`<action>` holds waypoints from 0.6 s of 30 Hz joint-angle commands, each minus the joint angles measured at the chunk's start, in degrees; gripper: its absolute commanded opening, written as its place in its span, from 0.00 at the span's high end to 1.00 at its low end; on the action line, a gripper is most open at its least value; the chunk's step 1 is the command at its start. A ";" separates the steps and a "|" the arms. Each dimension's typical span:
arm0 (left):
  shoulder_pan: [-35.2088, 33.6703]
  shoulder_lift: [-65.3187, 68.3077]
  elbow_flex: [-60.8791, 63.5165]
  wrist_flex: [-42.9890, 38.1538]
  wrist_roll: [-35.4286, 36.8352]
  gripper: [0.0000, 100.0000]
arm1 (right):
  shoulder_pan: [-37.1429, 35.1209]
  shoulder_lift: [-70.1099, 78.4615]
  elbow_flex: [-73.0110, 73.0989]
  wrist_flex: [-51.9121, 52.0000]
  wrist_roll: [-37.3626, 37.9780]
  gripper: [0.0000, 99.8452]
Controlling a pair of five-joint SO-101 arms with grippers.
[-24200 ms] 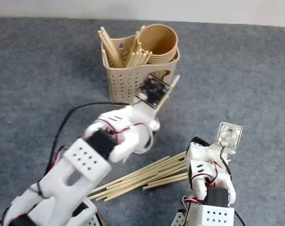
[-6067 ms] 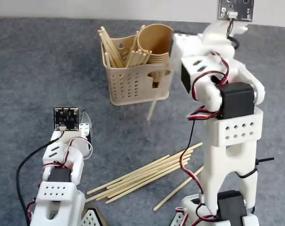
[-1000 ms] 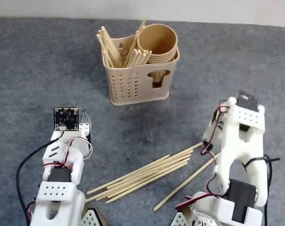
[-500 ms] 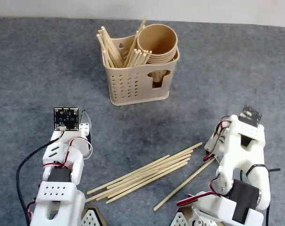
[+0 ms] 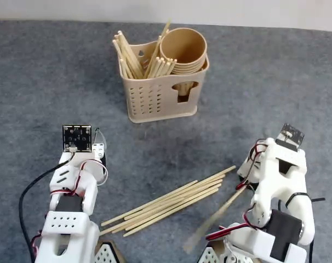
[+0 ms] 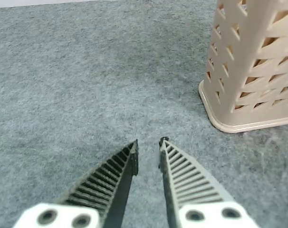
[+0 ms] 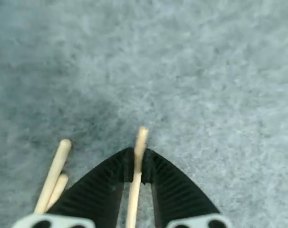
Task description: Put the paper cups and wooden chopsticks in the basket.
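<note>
Plastic, beige and perforated, forms the basket (image 5: 160, 96) at the far side of the grey, felt-like desk (image 5: 40, 76). It holds nested tan paper cups (image 5: 183, 48) and round wooden chopsticks (image 5: 132, 55). Other loose chopsticks (image 5: 166, 201) fan out between the arms. The right gripper (image 7: 138, 153) clamps one chopstick (image 7: 141, 137), whose length is blurred in the high view. The left gripper (image 6: 148, 142) is slightly parted, holding nothing; its view cuts off the basket's top.
</note>
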 commanded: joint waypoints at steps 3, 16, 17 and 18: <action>-0.48 -1.10 -0.22 -0.09 0.26 0.91 | 0.22 -2.68 -1.80 6.37 -0.26 1.00; -0.57 -1.10 -0.22 -0.09 0.26 0.91 | -4.62 -21.14 -4.53 11.65 -6.07 1.00; -0.57 -1.10 -0.22 -0.09 0.26 0.91 | -5.32 -22.90 -4.53 11.65 -6.68 1.00; -0.57 -1.10 -0.22 -0.09 0.26 0.91 | -5.85 -24.57 -4.53 11.65 -7.21 1.00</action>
